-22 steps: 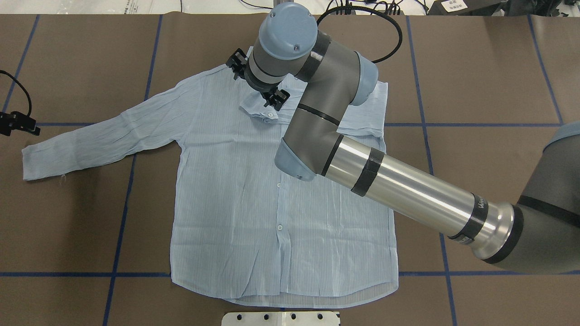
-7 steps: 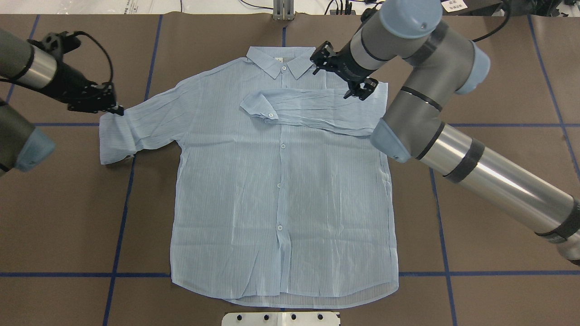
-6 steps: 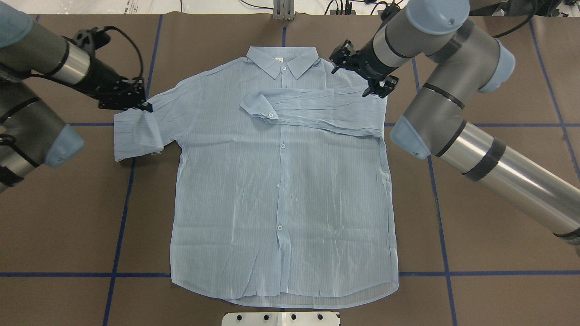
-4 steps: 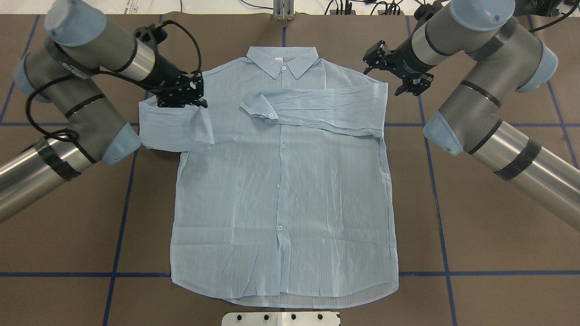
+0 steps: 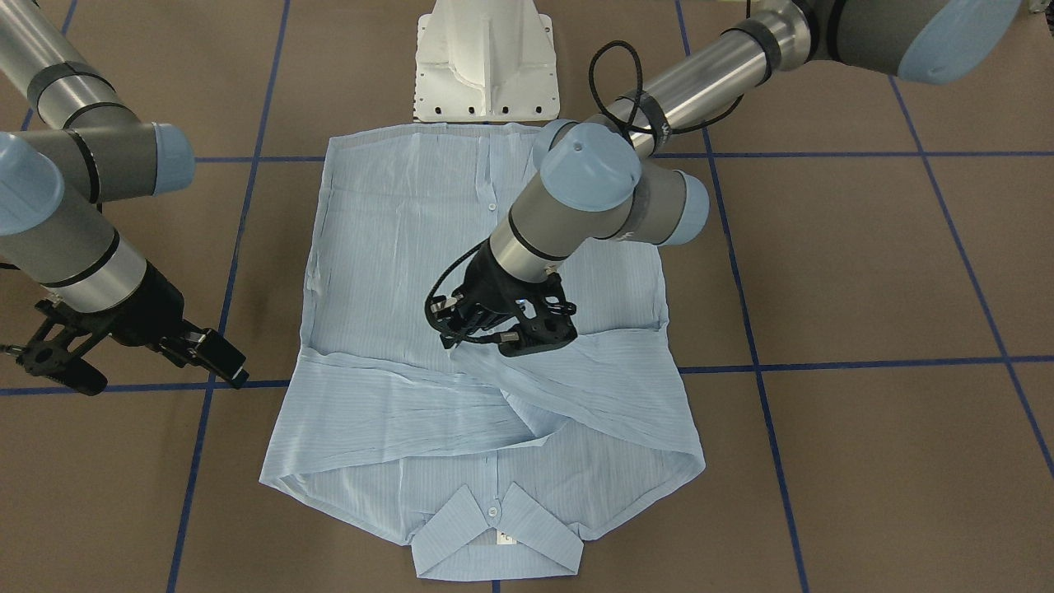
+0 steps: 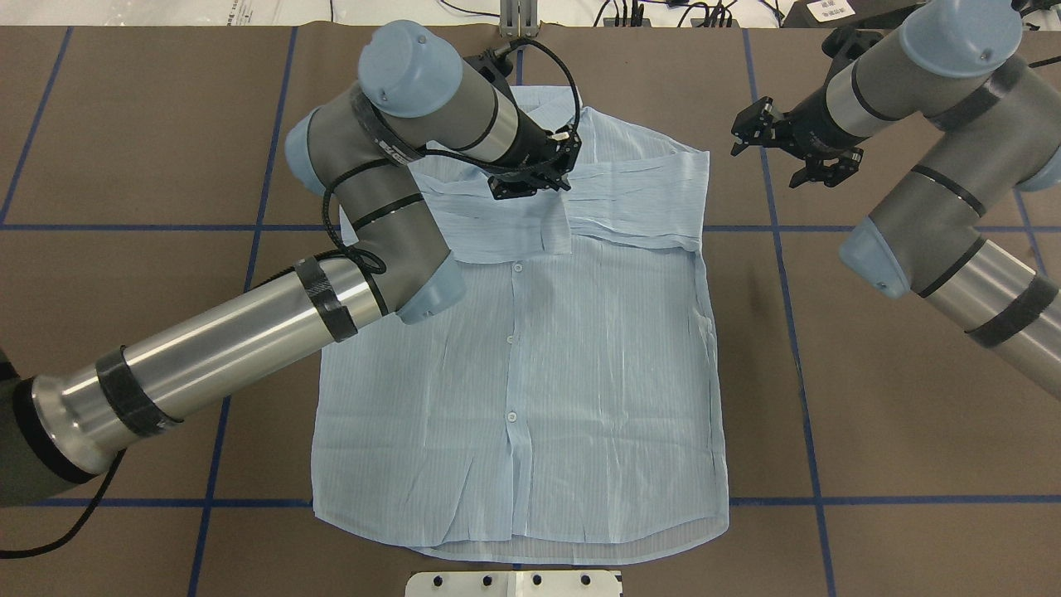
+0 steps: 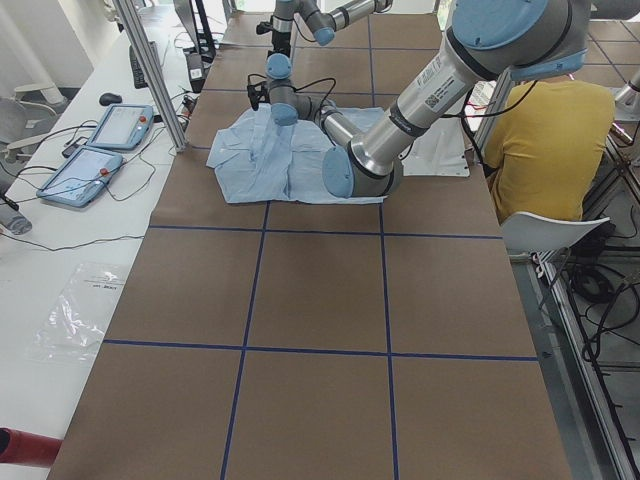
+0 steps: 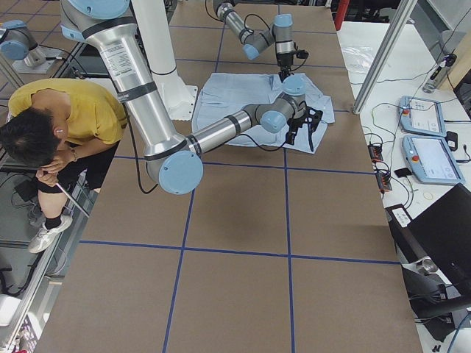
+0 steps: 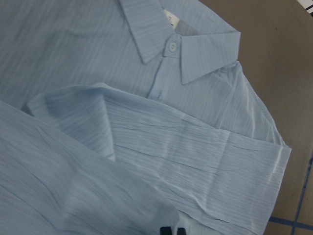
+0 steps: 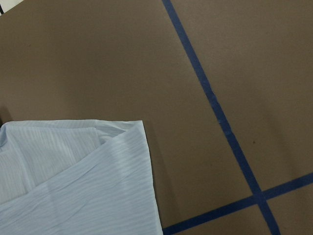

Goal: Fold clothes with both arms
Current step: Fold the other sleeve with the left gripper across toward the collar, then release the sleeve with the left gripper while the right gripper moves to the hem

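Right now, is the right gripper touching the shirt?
No, in the overhead view the right gripper hangs open over the bare brown table, apart from the edge of the shirt.

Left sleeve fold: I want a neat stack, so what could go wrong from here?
1. The left gripper seems to hold the left sleeve above the already folded right sleeve; dragging it across could rumple that one.
2. The held sleeve sags unevenly, so on release it may land bunched across the shirt. The right gripper is open, off the cloth, so nothing pins it.
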`<action>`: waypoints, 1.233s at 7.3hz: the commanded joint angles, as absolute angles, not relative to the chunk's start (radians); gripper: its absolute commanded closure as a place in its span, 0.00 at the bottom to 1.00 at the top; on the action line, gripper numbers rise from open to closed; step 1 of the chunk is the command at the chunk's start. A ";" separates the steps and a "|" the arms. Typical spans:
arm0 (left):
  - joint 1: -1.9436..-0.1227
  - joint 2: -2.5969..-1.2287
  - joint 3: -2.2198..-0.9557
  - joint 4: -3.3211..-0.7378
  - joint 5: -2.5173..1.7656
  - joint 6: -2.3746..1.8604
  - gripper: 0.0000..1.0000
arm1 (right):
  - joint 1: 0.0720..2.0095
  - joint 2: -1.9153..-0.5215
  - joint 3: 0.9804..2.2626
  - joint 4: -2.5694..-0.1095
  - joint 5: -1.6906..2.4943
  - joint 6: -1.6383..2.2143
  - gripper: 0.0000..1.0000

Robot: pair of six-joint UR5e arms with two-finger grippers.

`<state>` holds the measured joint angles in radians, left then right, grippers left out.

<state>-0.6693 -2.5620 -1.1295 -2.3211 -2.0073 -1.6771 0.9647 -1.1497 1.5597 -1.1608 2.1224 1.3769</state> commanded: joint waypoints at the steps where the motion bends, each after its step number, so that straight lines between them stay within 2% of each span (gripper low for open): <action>1: -0.635 -2.588 -1.114 -2.373 -1.940 -1.689 0.01 | 0.944 -1.158 1.565 -1.155 2.118 1.379 0.00; 3: -0.637 -2.577 -1.210 -2.359 -1.960 -1.727 0.01 | 0.853 -1.169 1.589 -1.073 2.099 1.531 0.00; 5: -0.643 -2.367 -1.460 -2.358 -2.017 -1.717 0.01 | 0.677 -1.234 1.740 -1.100 1.952 1.714 0.00; 6: -0.652 -2.279 -1.542 -2.358 -2.017 -1.710 0.01 | 0.588 -1.297 1.864 -1.189 1.933 1.764 0.00; 7: -0.676 -2.248 -1.549 -2.358 -2.017 -1.678 0.01 | 0.484 -1.324 1.991 -1.357 1.871 1.801 0.00; 8: -0.689 -2.214 -1.555 -2.358 -2.017 -1.630 0.01 | 0.375 -1.341 2.049 -1.426 1.805 1.889 0.00; 9: -0.698 -2.204 -1.555 -2.358 -2.017 -1.626 0.01 | 0.245 -1.347 2.049 -1.431 1.638 2.008 0.01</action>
